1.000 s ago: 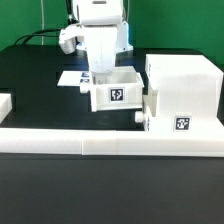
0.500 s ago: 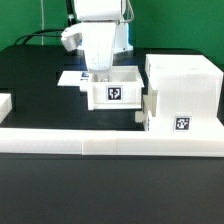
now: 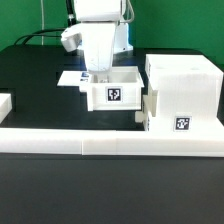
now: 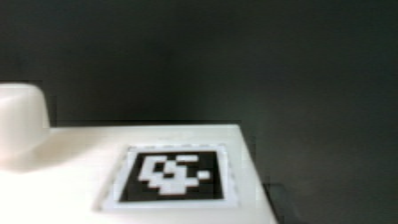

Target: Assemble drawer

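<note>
The large white housing (image 3: pixel 182 88) stands at the exterior view's right, with a square tag (image 3: pixel 181 125) on its front. A small open-top tray (image 3: pixel 113 88) with a tag on its front sits left of it. My gripper (image 3: pixel 99 72) reaches down onto the tray's back wall, where the tray hides its fingertips. It seems shut on that wall. A second small white part with a round knob (image 3: pixel 140 117) sits against the housing's left side. The wrist view shows a blurred white face with a tag (image 4: pixel 173 172). No fingers show there.
A long low white border wall (image 3: pixel 110 143) runs along the front. The marker board (image 3: pixel 72 77) lies flat behind the tray, on the left. A white block (image 3: pixel 4 103) sits at the left edge. A blurred white rounded shape (image 4: pixel 18 120) shows in the wrist view.
Between one second and half a second ago, the arm and the small tray shifted slightly up and to the exterior view's left together. Both have shifted slightly down in that view since.
</note>
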`<state>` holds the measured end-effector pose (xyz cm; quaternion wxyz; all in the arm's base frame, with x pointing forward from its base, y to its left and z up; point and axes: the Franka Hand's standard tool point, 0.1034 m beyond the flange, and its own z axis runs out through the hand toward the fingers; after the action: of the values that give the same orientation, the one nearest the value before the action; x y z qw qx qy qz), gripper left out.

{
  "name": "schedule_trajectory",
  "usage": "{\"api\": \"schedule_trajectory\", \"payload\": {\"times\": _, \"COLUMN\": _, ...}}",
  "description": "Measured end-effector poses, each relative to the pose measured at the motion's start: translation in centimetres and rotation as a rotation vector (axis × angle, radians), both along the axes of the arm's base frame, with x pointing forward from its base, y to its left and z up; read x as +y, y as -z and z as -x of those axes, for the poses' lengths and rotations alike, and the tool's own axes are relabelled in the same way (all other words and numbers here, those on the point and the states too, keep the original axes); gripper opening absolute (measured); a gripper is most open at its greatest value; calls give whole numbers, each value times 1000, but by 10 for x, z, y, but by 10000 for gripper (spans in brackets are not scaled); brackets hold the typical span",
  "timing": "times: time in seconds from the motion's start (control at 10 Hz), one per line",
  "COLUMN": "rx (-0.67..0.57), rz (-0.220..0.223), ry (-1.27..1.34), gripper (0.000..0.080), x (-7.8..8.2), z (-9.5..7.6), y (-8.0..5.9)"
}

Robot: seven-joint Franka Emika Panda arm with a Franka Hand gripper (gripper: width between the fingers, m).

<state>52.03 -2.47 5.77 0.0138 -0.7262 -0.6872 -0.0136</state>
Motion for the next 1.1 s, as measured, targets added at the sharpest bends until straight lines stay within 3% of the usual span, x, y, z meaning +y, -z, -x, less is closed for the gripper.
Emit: {"api": "schedule_trajectory", "payload": {"times": 1.1, "rx": -37, "rz": -6, "ry": -3, "gripper": 45, "x": 8, "z": -10, "y": 2}}
